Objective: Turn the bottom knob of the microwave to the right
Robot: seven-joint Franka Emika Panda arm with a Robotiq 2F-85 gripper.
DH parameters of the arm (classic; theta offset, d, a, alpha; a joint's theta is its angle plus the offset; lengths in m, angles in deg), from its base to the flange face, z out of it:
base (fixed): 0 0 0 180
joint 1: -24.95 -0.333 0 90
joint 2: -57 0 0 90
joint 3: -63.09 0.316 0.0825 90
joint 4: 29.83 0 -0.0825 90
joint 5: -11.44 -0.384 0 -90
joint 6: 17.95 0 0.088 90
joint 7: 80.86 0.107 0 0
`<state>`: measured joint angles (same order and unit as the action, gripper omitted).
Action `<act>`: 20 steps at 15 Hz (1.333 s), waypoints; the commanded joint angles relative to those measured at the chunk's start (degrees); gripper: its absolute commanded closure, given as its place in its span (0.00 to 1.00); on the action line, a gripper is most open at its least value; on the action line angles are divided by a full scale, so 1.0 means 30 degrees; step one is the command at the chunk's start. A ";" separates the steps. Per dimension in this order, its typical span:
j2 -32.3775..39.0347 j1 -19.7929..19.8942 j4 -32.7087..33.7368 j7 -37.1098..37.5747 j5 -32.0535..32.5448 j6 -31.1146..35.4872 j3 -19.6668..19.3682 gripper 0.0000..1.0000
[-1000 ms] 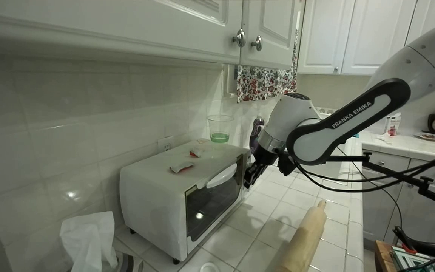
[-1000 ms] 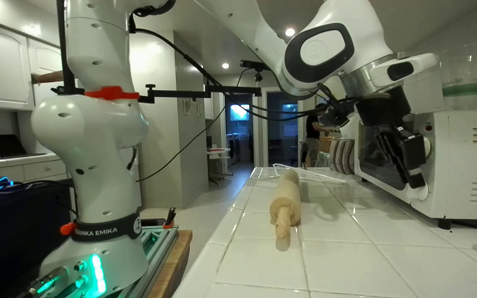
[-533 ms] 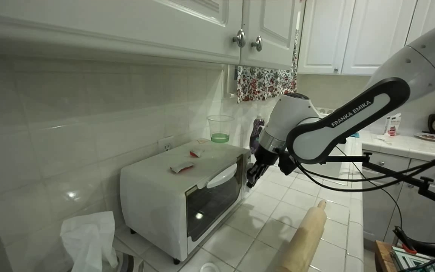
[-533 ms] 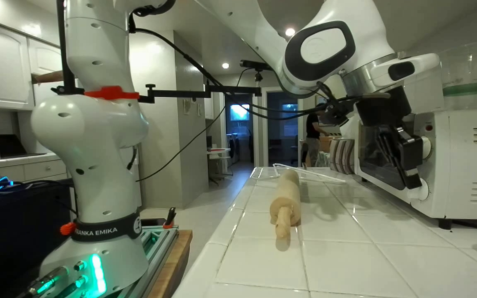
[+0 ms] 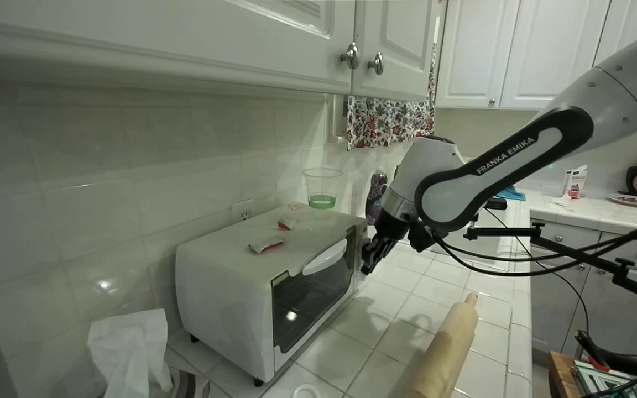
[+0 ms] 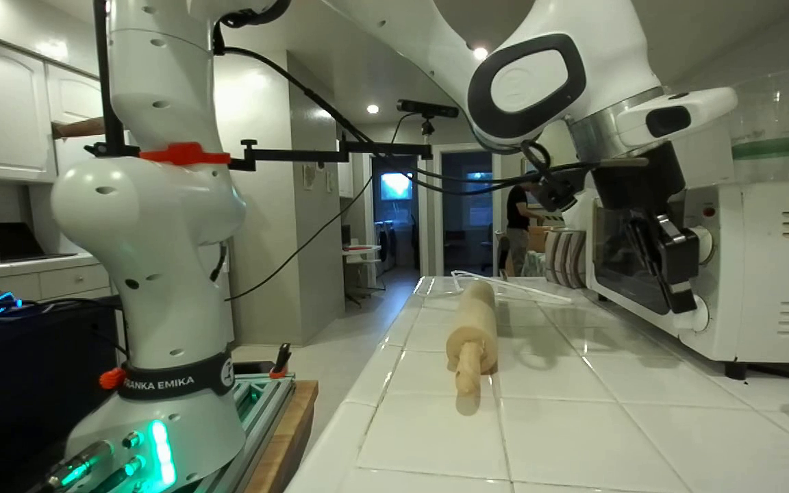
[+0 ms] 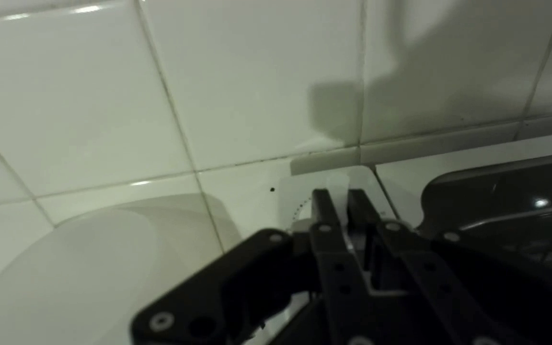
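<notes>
The white-and-black robot forearm [image 5: 505,156] had risen slightly; just right of centre in the wrist view, black fingers [image 7: 323,206] clasped the white ridged bottom knob [image 7: 338,184] between their tips.

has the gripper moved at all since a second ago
Yes, slightly: in an exterior view the gripper has shifted toward picture left, away from the microwave, baring a bit more of its upper knob.
</notes>
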<state>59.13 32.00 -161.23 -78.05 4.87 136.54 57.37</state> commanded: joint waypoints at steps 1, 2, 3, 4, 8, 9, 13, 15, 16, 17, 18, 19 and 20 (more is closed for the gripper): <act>0.0385 0.0195 -0.0062 -0.2653 -0.3313 0.0157 0.0022 0.97; 0.0384 0.0251 -0.0115 -0.3262 -0.4018 0.0139 0.0014 0.97; 0.0298 0.0317 -0.0204 -0.3824 -0.4622 0.0059 -0.0014 0.97; 0.0237 0.0385 -0.0281 -0.4286 -0.5079 0.0009 -0.0058 0.97; 0.0065 0.0599 -0.0449 -0.6121 -0.7094 -0.0135 -0.0149 0.97; 0.0047 0.0706 -0.0480 -0.6773 -0.7816 -0.0167 -0.0115 0.97; -0.0062 0.0989 -0.0585 -0.9517 -1.1212 -0.0566 -0.0161 0.97; -0.0082 0.1139 -0.0656 -1.0923 -1.2911 -0.0831 -0.0188 0.97; -0.0087 0.1230 -0.0698 -1.1547 -1.3655 -0.0977 -0.0224 0.97; -0.0106 0.1337 -0.0732 -1.2214 -1.4479 -0.1173 -0.0257 0.97; -0.0056 0.1413 -0.0750 -1.2797 -1.5212 -0.1312 -0.0281 0.97; -0.0060 0.1508 -0.0779 -1.3387 -1.6016 -0.1465 -0.0313 0.97; 0.0020 0.1595 -0.0777 -1.3893 -1.6793 -0.1648 -0.0321 0.97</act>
<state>59.14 35.56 -162.25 -114.21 -39.36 133.65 57.09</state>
